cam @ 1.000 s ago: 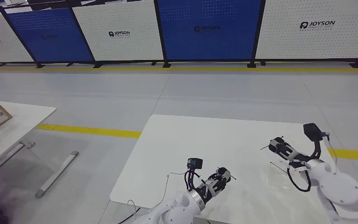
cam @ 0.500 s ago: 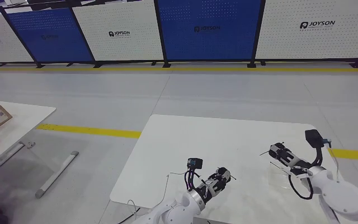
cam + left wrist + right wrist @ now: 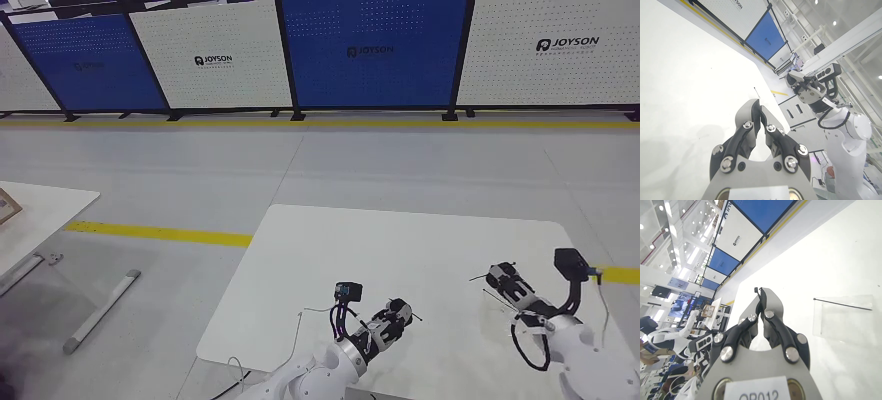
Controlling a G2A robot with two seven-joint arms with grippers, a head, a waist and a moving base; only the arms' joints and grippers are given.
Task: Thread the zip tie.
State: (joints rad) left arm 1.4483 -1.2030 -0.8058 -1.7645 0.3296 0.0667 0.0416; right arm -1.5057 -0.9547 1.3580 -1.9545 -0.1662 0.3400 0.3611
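My left gripper [image 3: 759, 103] is shut on a thin black zip tie [image 3: 756, 92] whose narrow end pokes out past the fingertips. It sits well above the white table [image 3: 330, 260] near the front edge, where the top view also shows the left gripper [image 3: 403, 308]. My right gripper [image 3: 760, 292] is shut on another black zip tie [image 3: 756, 290], its small square head showing at the fingertips. The top view places the right gripper [image 3: 495, 272] at the table's right side, well apart from the left one. The two grippers' ties do not touch.
A clear plastic sheet [image 3: 846, 321] lies on the table beside the right gripper, with a spare black zip tie [image 3: 842, 304] stretched across it. The table's far half is bare white. Blue and white partition panels [image 3: 370, 50] stand beyond the floor.
The right arm has drifted toward the table's near right corner, carrying its zip tie. The left arm has kept still.
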